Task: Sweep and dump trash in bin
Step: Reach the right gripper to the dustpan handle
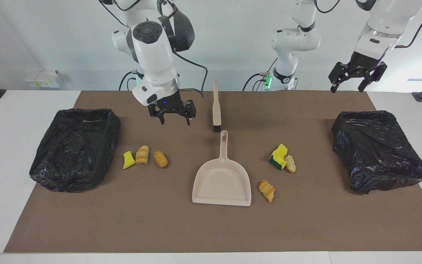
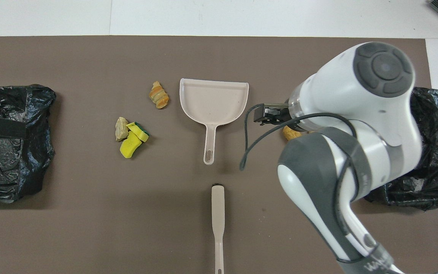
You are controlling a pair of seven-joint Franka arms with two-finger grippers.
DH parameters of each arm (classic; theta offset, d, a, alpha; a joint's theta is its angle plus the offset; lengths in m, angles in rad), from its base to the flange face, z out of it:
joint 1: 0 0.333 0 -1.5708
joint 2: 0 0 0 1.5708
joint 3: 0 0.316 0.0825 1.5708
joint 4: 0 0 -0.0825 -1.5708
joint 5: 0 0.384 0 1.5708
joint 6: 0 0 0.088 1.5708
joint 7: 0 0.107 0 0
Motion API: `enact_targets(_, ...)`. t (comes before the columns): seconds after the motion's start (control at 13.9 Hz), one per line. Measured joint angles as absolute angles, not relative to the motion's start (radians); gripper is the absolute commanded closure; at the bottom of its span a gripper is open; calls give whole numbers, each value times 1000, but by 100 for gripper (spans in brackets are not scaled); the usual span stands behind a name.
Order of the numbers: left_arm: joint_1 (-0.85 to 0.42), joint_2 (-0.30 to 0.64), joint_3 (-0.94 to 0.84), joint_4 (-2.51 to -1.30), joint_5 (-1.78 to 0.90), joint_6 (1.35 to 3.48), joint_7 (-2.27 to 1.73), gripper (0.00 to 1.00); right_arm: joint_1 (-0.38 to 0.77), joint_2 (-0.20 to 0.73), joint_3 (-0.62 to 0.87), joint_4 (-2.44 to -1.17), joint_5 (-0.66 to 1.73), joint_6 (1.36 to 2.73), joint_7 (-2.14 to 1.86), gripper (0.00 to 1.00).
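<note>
Right gripper (image 1: 174, 120): fingers apart, empty, over mat | overhead: arm hides trash (image 1: 145, 156) row | facing: row runs across table | left gripper (image 1: 347, 85): apart, waits

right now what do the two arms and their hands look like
Both arms are glossy white with rounded grey joint caps and dark grey bands. Each ends in a black two-fingered hand. Black cables loop along both arms; green lights glow at the bases.
</note>
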State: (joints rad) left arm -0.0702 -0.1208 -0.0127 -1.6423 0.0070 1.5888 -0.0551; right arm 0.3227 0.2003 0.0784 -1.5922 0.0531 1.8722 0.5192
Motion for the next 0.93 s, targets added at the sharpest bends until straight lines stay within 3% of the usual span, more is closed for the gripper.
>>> enact_targets(0.43, -70, -121, -13, -1642, 7, 1589, -55, 0, 418, 345, 76, -1576, 34, 2107, 591, 0)
enact_targets(0.93, -70, -121, -13, -1642, 7, 1589, -55, 0, 507, 503, 74, -1508, -46, 2182, 663, 0)
